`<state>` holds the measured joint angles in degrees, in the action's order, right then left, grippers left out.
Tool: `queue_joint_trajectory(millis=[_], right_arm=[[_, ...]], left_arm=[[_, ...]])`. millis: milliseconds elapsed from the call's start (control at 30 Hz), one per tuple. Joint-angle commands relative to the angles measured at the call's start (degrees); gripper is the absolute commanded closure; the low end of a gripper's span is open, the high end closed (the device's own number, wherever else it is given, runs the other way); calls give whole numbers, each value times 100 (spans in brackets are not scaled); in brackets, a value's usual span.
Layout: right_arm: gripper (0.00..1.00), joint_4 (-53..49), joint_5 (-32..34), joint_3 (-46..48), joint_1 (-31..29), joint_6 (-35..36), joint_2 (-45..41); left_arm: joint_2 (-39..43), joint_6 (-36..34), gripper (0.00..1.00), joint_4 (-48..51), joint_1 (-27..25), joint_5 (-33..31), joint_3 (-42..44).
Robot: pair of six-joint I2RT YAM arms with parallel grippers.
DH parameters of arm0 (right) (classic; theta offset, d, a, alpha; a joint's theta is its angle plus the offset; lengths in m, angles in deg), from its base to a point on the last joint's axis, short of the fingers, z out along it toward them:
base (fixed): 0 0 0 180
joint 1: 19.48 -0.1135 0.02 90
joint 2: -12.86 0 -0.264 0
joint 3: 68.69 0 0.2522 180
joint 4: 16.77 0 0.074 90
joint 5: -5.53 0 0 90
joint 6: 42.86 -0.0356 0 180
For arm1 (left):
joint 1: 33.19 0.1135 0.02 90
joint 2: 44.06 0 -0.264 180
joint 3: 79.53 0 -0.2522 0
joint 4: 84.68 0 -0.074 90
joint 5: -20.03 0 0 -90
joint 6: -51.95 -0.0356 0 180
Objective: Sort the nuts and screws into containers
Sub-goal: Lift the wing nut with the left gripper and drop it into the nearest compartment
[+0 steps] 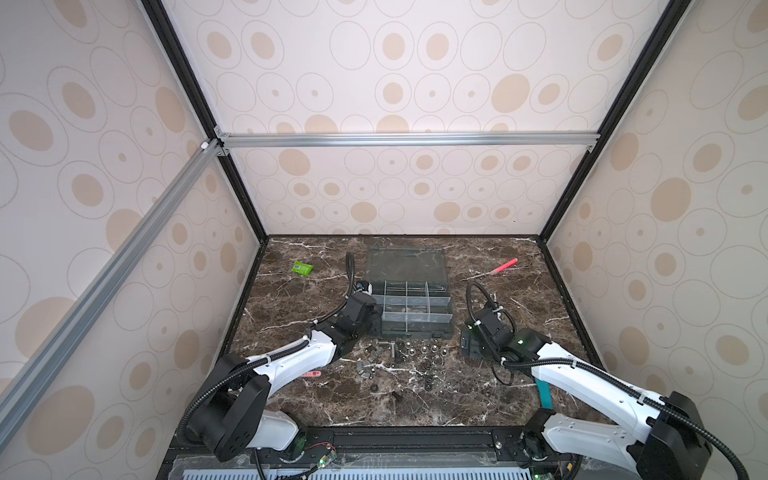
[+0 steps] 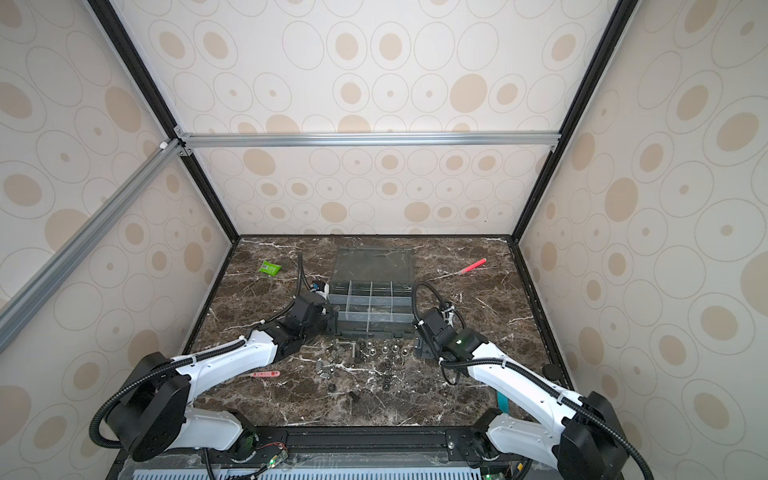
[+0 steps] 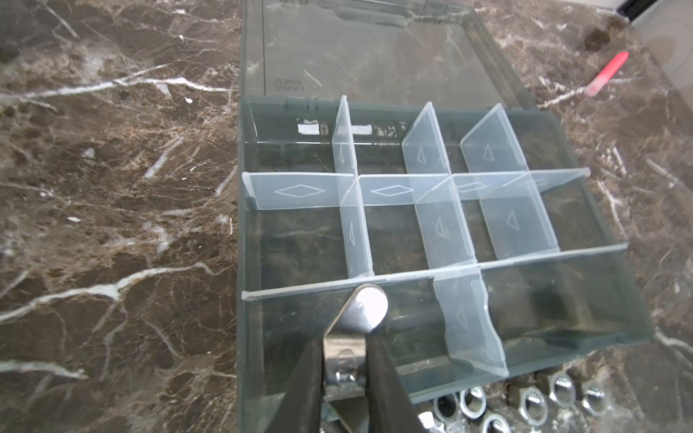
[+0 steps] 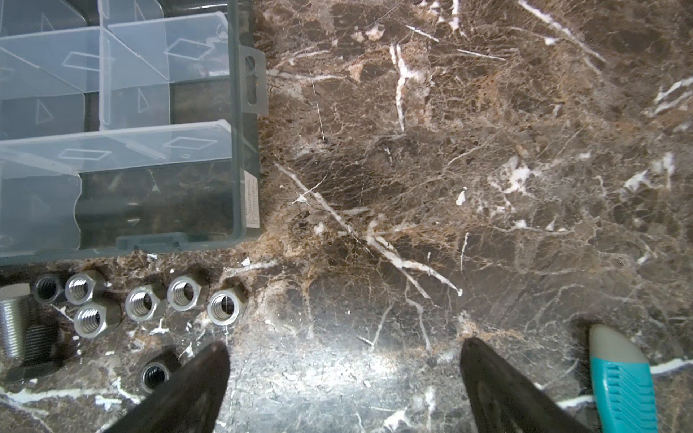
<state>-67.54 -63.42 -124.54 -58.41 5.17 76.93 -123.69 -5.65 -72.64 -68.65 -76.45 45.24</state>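
The grey organizer box point(image 1: 415, 333) point(image 2: 370, 331) lies open mid-table, and its containers are clear-walled cells point(image 3: 446, 225) point(image 4: 240, 150). My left gripper point(image 3: 345, 348) point(image 1: 376, 315) is shut on a shiny silver wing nut point(image 3: 369, 307) over the box's near-left cell. Loose nuts point(image 1: 419, 350) point(image 4: 146, 300) point(image 3: 532, 403) and screws point(image 1: 390, 347) point(image 4: 13, 326) are scattered on the marble in front of the box. Small black nuts point(image 1: 428, 374) lie nearer the front. My right gripper point(image 4: 345, 346) point(image 1: 467, 345) stands open over bare marble, right of the hex nuts, with nothing between its fingers.
The box's transparent lid point(image 1: 407, 264) lies flat behind the cells. A red pen point(image 1: 503, 267) point(image 3: 607, 73) lies at the back right and a green packet point(image 1: 302, 268) at the back left. A teal-handled tool point(image 4: 622, 378) lies beside my right gripper. A pink strip point(image 1: 311, 374) lies under the left arm.
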Motion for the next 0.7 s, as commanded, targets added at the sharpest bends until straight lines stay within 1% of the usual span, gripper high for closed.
queue_joint_trajectory(millis=[0, 67, 267, 500, 667], right_arm=[[0, 61, -12, -14, -35, 49, 118], [0, 40, -15, -65, -35, 90, 208], [0, 15, -84, -187, -35, 180, 397], [0, 68, -157, -156, -35, 212, 354], [0, 140, -297, -153, -31, 337, 462]], left_arm=[[-48, 326, 67, -254, 30, -51, -85], [-42, 388, 65, -282, 23, -44, -54], [46, 464, 64, -222, 30, -90, 15], [327, 556, 62, -175, 27, -237, 195], [540, 756, 61, -200, 24, -354, 372]])
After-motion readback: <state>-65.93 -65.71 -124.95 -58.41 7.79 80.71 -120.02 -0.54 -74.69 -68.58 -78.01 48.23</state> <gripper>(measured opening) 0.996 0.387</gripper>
